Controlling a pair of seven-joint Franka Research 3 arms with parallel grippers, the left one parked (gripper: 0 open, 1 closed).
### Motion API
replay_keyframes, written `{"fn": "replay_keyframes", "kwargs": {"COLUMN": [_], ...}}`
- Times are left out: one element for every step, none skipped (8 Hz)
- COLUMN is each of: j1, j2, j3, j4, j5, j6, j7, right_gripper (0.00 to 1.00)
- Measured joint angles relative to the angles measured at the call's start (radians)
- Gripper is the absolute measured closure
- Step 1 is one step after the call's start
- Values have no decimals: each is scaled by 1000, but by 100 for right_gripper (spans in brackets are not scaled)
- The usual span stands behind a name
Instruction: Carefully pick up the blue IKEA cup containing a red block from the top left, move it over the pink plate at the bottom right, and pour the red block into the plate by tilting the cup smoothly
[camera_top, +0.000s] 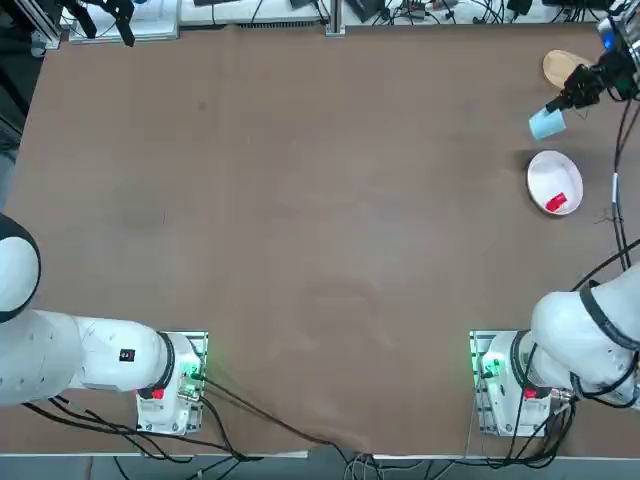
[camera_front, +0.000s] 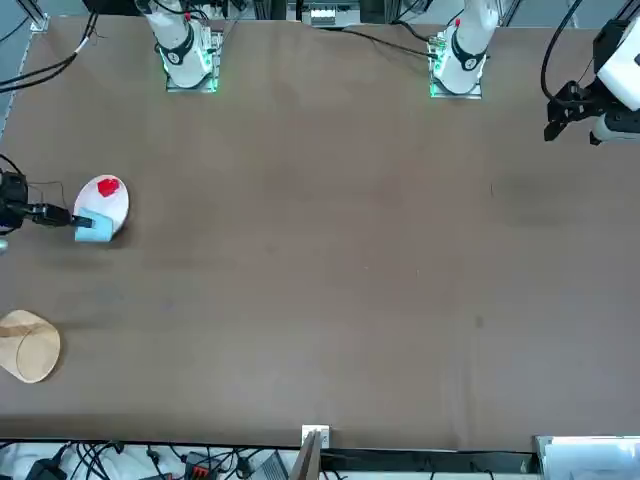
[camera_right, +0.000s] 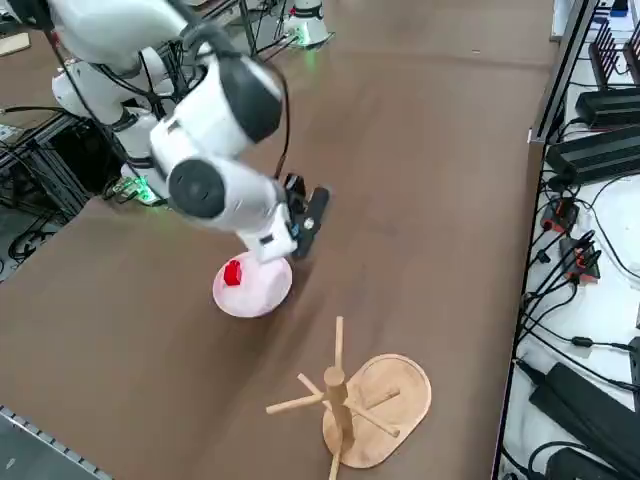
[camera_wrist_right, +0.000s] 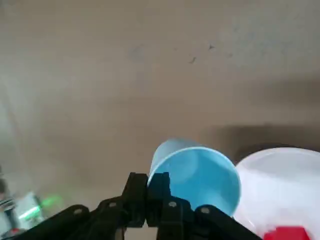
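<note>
My right gripper (camera_top: 563, 104) is shut on the rim of the blue IKEA cup (camera_top: 547, 123), which it holds tipped on its side just beyond the far edge of the pink plate (camera_top: 548, 165). The red block (camera_top: 557, 202) lies on the plate near its front edge. In the wrist view the cup (camera_wrist_right: 197, 177) shows an empty inside, with the gripper (camera_wrist_right: 154, 182) pinching its wall and the plate (camera_wrist_right: 280, 175) with the block (camera_wrist_right: 285, 234) beside it. The front view shows the cup (camera_front: 94, 229), plate (camera_front: 120, 205) and block (camera_front: 108, 187). In the right side view the arm hides the cup.
A tan wooden mug tree (camera_top: 562, 68) on a round base stands just past the cup at the table's far right corner, also seen close to the plate (camera_right: 260, 295) as the wooden stand (camera_right: 350, 395). Cables hang beside the right table edge.
</note>
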Motion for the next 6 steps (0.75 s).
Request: {"fn": "replay_keyframes", "kwargs": {"j1": [44, 84, 128, 170, 206, 237], "j2": [-28, -49, -65, -76, -85, -92], "j3": [0, 0, 0, 0, 0, -2], "j4": [-3, -5, -5, -5, -4, -4], "j5": [-59, -115, -167, -201, -223, -231], "j6": [28, 47, 57, 66, 72, 74], "j7": [60, 115, 180, 241, 291, 334], "right_gripper": [98, 98, 98, 98, 98, 98]}}
